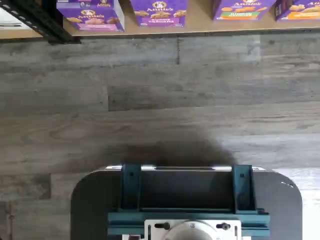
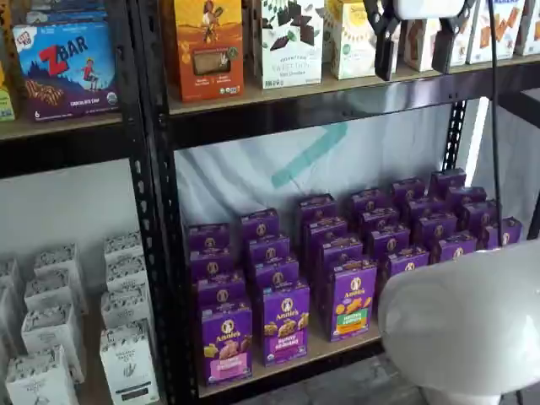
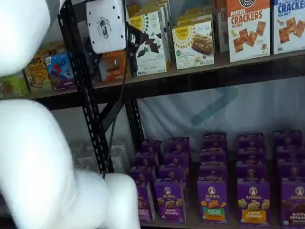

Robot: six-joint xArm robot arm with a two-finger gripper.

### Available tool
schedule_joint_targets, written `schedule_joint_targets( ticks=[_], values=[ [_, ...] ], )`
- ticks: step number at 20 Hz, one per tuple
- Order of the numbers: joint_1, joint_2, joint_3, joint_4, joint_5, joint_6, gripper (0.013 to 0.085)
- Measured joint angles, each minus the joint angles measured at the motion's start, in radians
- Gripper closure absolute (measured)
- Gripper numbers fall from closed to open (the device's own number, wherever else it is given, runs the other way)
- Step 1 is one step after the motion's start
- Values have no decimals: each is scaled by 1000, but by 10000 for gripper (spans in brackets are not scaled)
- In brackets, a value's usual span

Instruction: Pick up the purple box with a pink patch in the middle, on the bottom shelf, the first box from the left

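Observation:
The purple box [image 2: 226, 342] with a pale pink panel stands upright at the front left of the bottom shelf [image 2: 341, 348]. In the other shelf view the box [image 3: 144, 202] is partly hidden by the white arm. It also shows in the wrist view [image 1: 92, 17], on the tan board [image 1: 200, 26] beyond the floor. My gripper [image 2: 414, 49] hangs from the view's top edge, level with the upper shelf and far above and right of the box. A plain gap shows between its two black fingers [image 2: 384, 42], which hold nothing. It also shows in a shelf view [image 3: 112, 59].
Several more purple Annie's cartons [image 2: 285, 322] fill the bottom shelf in rows. A black perforated upright [image 2: 156, 253] stands left of the purple box, with white cartons [image 2: 126, 363] beyond it. The white arm [image 3: 43, 157] fills the foreground. A dark mount with teal brackets [image 1: 186, 200] shows in the wrist view.

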Motion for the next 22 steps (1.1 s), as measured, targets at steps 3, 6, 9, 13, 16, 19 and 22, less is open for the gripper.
schedule_joint_targets(
  ticks=[3, 6, 9, 13, 16, 19, 22],
  values=[
    [13, 12, -11, -16, 20, 6, 130],
    [-6, 11, -8, 2, 17, -4, 130],
    [-2, 6, 3, 0, 3, -2, 130],
    [37, -5, 49, -24, -34, 26, 130],
    [54, -21, 104, -20, -81, 45, 130],
    [65, -34, 167, -10, -132, 59, 130],
    [74, -44, 244, 8, -191, 71, 130]
  ],
)
